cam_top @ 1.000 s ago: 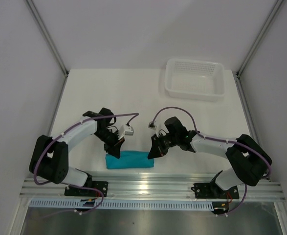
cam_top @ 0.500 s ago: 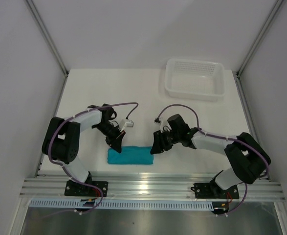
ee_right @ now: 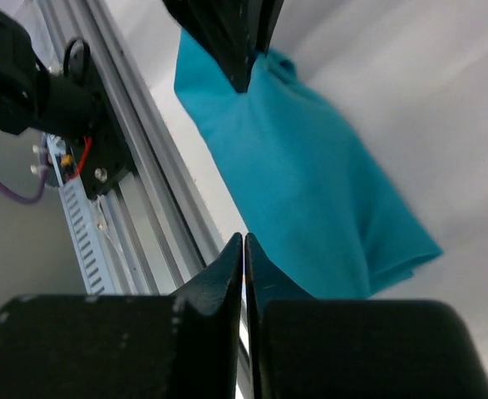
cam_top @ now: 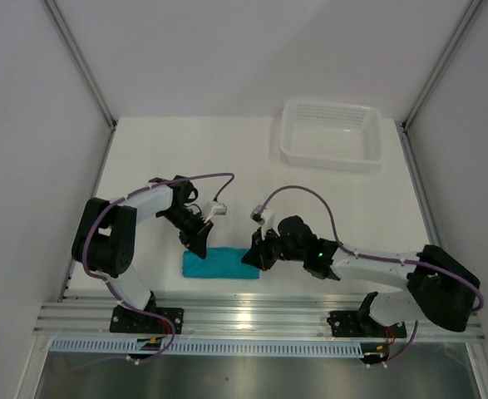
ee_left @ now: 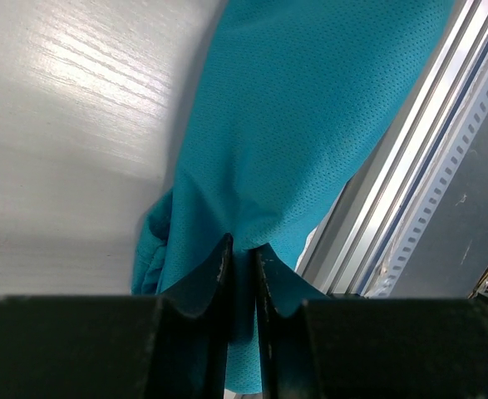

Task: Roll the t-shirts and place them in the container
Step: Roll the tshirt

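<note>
left gripper [ee_left: 242, 249] pinches a t-shirt [ee_left: 310, 125] fold between its tips, probably anchoring that end | right gripper [ee_right: 244, 241] pressed together, empty, t-shirt just ahead, probably to nudge it

You have one teal t-shirt [cam_top: 219, 265], at 6 o'clock on the one white table [cam_top: 227, 158]. You have one white plastic basket [cam_top: 327, 160], at 1 o'clock. You have two two-finger grippers: one left gripper [cam_top: 199, 243] and one right gripper [cam_top: 251, 257].
</note>
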